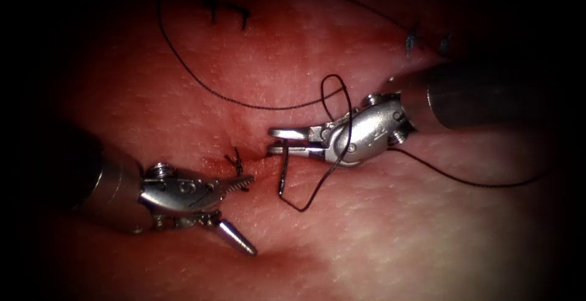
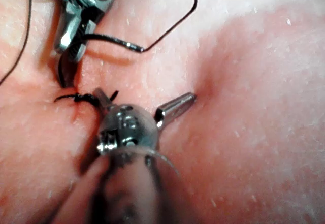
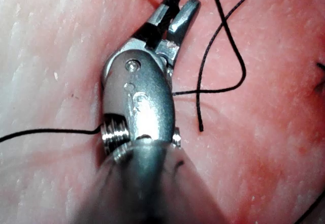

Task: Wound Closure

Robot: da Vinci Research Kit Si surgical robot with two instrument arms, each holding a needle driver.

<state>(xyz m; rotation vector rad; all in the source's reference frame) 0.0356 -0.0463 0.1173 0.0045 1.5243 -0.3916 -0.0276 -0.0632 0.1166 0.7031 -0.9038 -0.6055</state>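
The needle [image 1: 284, 173] hangs from my right tool [image 1: 287, 141], gripped near one end of its curve, the rest of it dropping toward the tissue [image 1: 183, 93] just right of the cut [image 1: 256, 160]. I cannot tell whether its far end rests on the surface or sits slightly in it; most of the curve is plainly out of the tissue. The thread [image 1: 244, 101] leaves the needle's lower end, climbs over my right tool's wrist in a loop, and trails off to the right; another length sweeps in a long arc across the tissue to the upper left.

My right jaws are clamped on the needle, nearly together, with the dark shaft pinched between them in the right wrist view. To do well here, I judge I should hold the needle firm and square so it does not swivel, and keep the loop of thread from snagging on my wrist.

My left tool [image 1: 241, 212] sits left of the cut with its jaws spread wide and holding nothing. One jaw tip lies right by the knotted stitch [image 1: 235, 162] at the cut, touching or nearly so; the other points away over bare tissue.
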